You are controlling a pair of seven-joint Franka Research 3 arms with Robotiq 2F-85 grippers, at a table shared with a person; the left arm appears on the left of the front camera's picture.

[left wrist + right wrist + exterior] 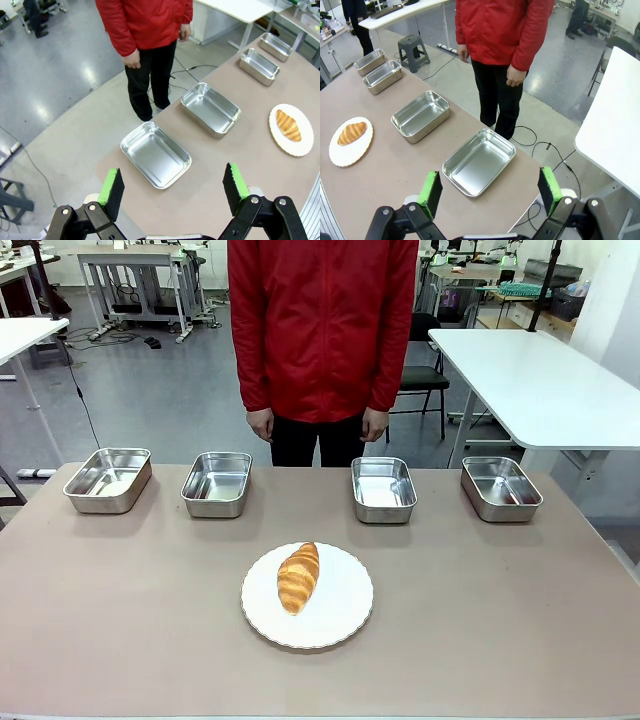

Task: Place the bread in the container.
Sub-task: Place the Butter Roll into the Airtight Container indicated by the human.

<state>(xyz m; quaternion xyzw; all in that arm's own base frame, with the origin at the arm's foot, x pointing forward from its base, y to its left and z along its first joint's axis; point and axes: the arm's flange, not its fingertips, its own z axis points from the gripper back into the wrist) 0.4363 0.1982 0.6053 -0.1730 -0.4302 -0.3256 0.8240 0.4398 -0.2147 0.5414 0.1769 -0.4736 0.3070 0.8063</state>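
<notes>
Golden-brown ridged bread roll (298, 577) on round white scalloped plate (340, 625), lower centre of front frame. Four shiny rectangular steel containers (384, 490) in a row above it on the bench (500, 620). Left pincer (172, 182), right pincer (489, 184): both spread.

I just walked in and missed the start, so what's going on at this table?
Nothing is being handled yet. The bread lies on a round white plate near the middle of the table. Beyond it, four stainless-steel pans sit in a row, all empty. A person in a red jacket stands at the far side with both hands hanging down. The left gripper and the right gripper are both open and hold nothing, each facing its own end of the row.
</notes>
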